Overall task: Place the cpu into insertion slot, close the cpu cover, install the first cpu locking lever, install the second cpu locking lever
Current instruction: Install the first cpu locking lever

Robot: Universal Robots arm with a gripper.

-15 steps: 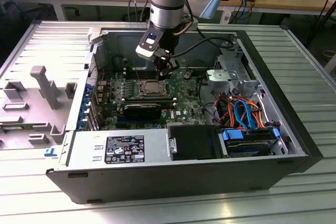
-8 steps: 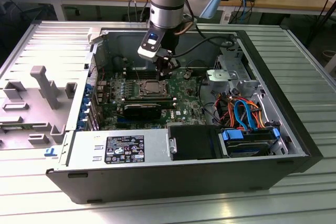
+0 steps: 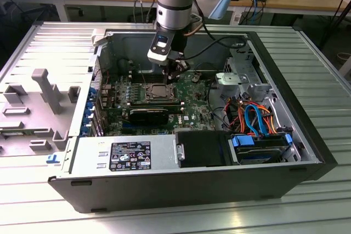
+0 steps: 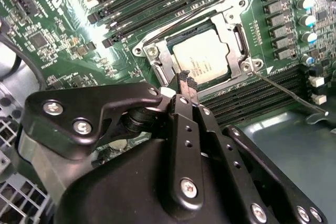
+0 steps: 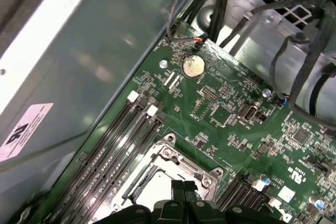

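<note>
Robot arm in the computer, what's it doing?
The robot arm's gripper is reaching into an open computer case. Its tip is right at the edge of the insertion slot on the green motherboard. The silver cpu already sits in the slot, and the cpu cover lies down around it. One thin wire locking lever sticks up.

We see even, bright room light in the exterior view. Glare washes the motherboard (image 4: 79, 9) and cpu (image 4: 202, 56) in the second wrist view and streaks the case wall (image 5: 63, 14) in the first.
</note>
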